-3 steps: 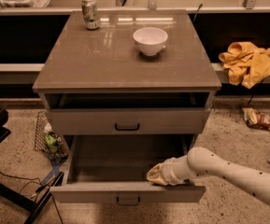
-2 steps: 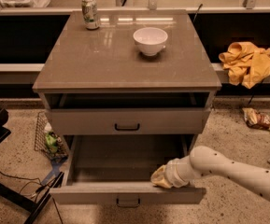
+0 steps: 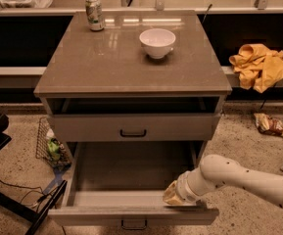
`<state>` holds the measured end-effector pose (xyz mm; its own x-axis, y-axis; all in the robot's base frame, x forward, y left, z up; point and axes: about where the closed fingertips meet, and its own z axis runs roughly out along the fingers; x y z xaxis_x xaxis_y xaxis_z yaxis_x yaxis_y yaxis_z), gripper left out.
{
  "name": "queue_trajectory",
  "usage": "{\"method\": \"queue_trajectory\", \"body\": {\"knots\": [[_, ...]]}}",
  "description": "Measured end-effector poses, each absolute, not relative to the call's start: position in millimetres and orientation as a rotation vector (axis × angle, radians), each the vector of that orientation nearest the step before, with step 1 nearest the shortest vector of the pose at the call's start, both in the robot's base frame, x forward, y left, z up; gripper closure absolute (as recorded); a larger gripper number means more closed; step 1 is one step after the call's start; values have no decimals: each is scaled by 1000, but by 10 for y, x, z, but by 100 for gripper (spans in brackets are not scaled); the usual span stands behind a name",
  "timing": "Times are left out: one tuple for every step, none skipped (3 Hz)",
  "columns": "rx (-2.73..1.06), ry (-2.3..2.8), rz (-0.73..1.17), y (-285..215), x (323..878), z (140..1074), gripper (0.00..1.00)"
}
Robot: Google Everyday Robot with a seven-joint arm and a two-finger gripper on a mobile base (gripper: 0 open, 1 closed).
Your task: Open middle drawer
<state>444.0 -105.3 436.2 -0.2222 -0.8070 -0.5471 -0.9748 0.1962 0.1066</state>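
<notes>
Middle drawer stands well out. Gripper sits inside its front right corner — how far open, cannot tell.

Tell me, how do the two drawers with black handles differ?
The middle drawer is pulled far out, bare inside showing; the upper drawer is barely out. The hand sits at the middle drawer's front edge, not at the upper drawer. Both are grey-beige with small black loop handles.

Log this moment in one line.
middle drawer: open wide, inside bare | gripper: at drawer's front right corner, behind front panel | task: looks done
</notes>
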Motion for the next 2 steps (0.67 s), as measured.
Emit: {"method": "queue_trajectory", "body": {"knots": [[-1670,2104,603,-987,4577,4333,100],[-1686,2110,567,-863,4834,4162,100]]}}
